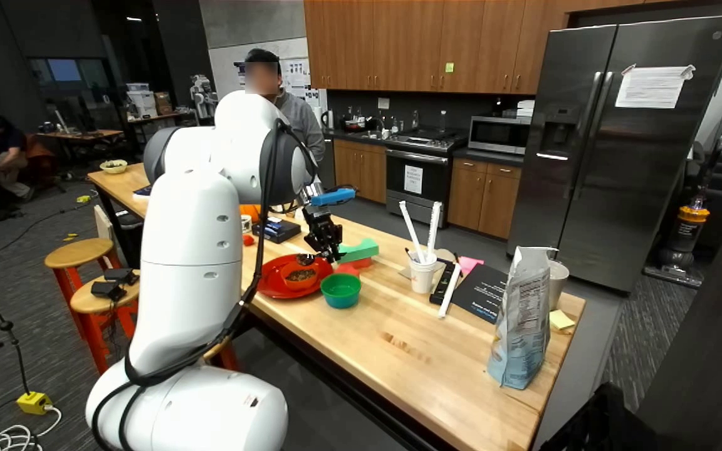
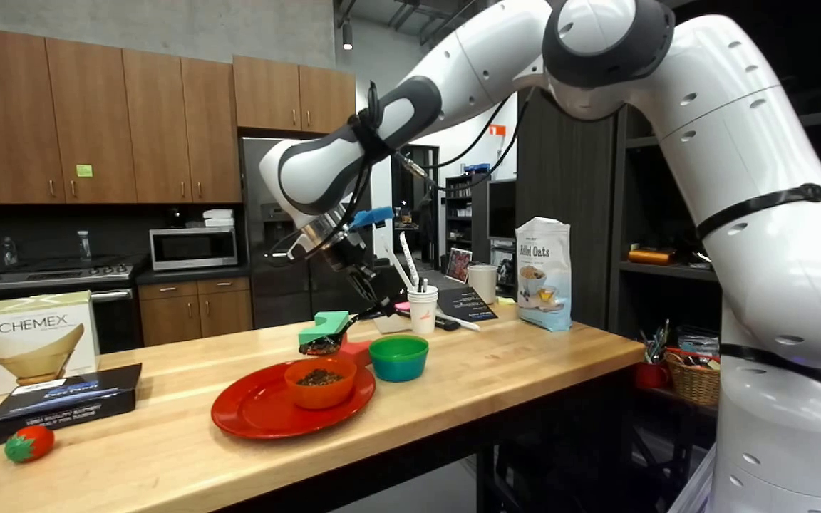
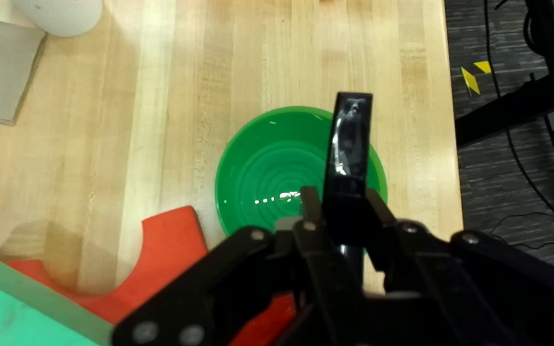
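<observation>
Black spoon (image 2: 339,337) hung loaded above the orange bowl (image 2: 319,397), with a spill the likeliest trouble

The hand (image 3: 345,199) was closed on the spoon's handle, its fingers no farther apart than the handle allowed, and it had hold of nothing else. The spoon's head, carrying dark bits (image 2: 321,347), sat just above the bowl, which held similar bits and stood on a red plate (image 2: 254,404). From the head, the handle sloped up to the hand.

That slope seemed the main hazard. The glossy handle, pinched in one place, could turn between the fingers, and a slight roll would probably drop bits onto the plate or the bench (image 2: 510,356). A jerk or sudden stop could do likewise.

Crowding was another risk. A green bowl (image 3: 258,158) stood close beside the plate, and a low swing of the hand could knock it; a mint block (image 2: 325,326) and a red block (image 3: 171,245) lay near enough to be struck too. Lowering the head too far might catch the orange bowl's rim and tip it. The wrist view did not show the head, so its height would be easy to misjudge.
</observation>
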